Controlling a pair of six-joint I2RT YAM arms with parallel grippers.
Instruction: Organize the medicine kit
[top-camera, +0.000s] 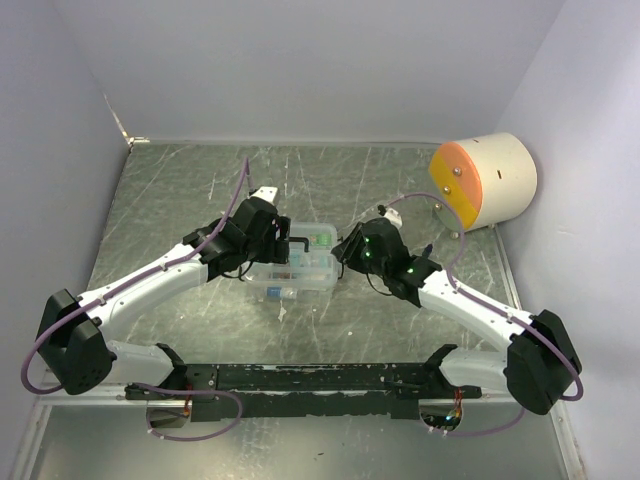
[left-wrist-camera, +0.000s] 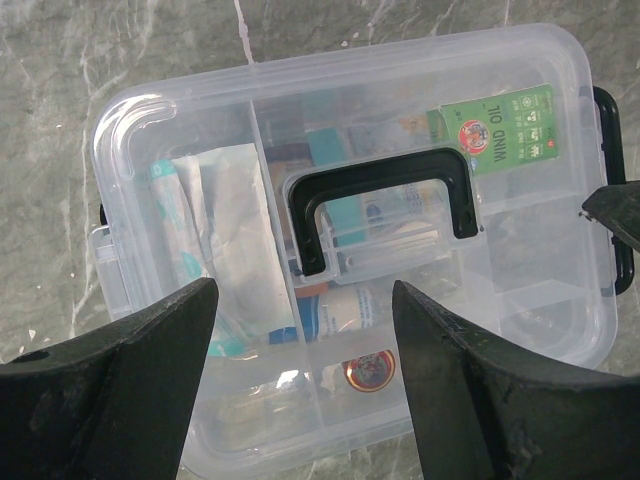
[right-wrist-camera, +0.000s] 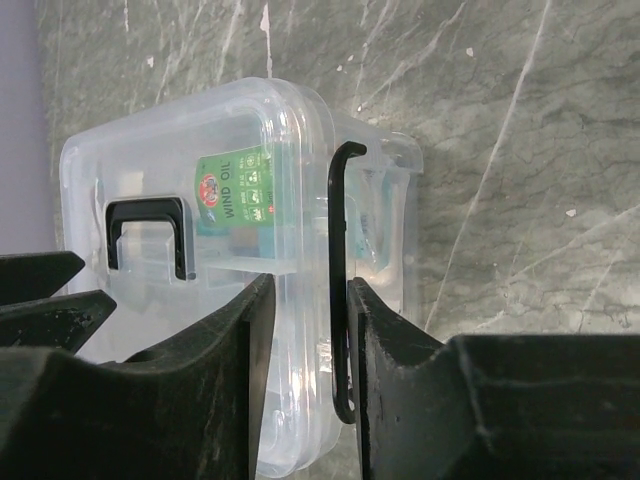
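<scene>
You have a grey marbled table (top-camera: 200, 190) with the arms bolted at its near edge. A large cream-and-orange cylinder (top-camera: 485, 180) lies on its side at the far right corner, well apart from the work. The left arm (top-camera: 150, 285) and right arm (top-camera: 470, 305) both reach inward and meet at the middle of the table.

The medicine kit (top-camera: 300, 268) sits there between them, flat on the table, with its clear lid (left-wrist-camera: 180, 110) on top. The left gripper (left-wrist-camera: 302, 300) hangs just above the lid, its jaws spread wide and holding nothing. The right gripper (right-wrist-camera: 310, 290) is at the kit's right end, its jaws partly apart and straddling the lid's rim and the black wire latch (right-wrist-camera: 333, 220). One finger lies against the wire. You cannot tell from these views whether that claw is actually pinching.

The black handle (left-wrist-camera: 380, 172) lies flat at the centre of the lid. Through the clear plastic you can see the divided tray, with a green Wind Oil box (left-wrist-camera: 497, 125) in a compartment toward the right end, a white sachet (left-wrist-camera: 235, 230) toward the left end, and a small round red-and-gold tin (left-wrist-camera: 368, 372) near the front wall
</scene>
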